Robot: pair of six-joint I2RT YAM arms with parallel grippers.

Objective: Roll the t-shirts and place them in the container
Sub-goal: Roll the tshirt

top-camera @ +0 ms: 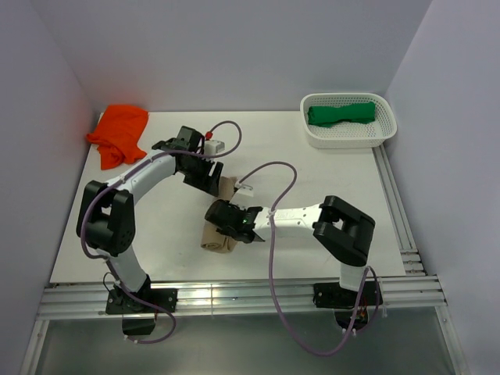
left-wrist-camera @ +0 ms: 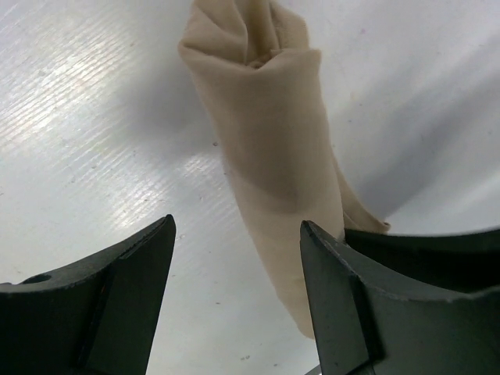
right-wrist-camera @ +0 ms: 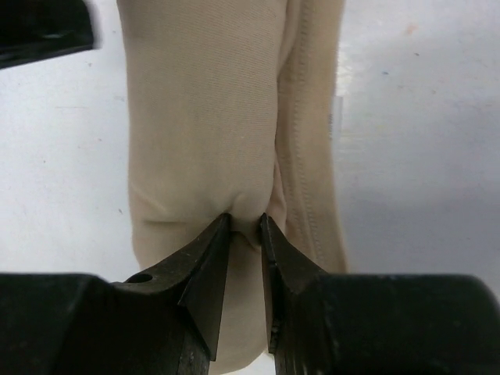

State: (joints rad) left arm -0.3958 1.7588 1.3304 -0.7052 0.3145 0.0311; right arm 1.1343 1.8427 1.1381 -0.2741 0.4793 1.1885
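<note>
The right gripper [right-wrist-camera: 244, 231] has its jaws nearly together, clamped on a small pinch of cloth raised from the tan t-shirt [right-wrist-camera: 203, 117]. The left gripper [left-wrist-camera: 236, 226] stands with its jaws well apart and holds nothing; the roll passes just beside its right-hand finger and runs away toward 12 o'clock in that view.

From above, the tan t-shirt [top-camera: 215, 238] lies as a loose roll near the middle of the table [top-camera: 312, 180], its long axis from about 12 to 6 o'clock. The right gripper [top-camera: 234, 223] is on its middle and the left gripper [top-camera: 205, 176] is at its far end.

To my eye the roll is formed but slack. To finish it well, the right jaws should take more than a surface fold, or the outer layer will lift away and the roll will unwind. The left jaws would do best to close across the full far end, so that both ends turn together.

Only the right wrist view shows how thin the pinch is, and a hemmed edge at 3 o'clock of the jaws. Only the left wrist view shows the open, puckered far end. Only the top view shows the rest: an orange t-shirt [top-camera: 119, 134] crumpled at 10 o'clock of the table, and a dark green t-shirt [top-camera: 341, 115] in a white basket [top-camera: 383, 131] at 1 o'clock.
</note>
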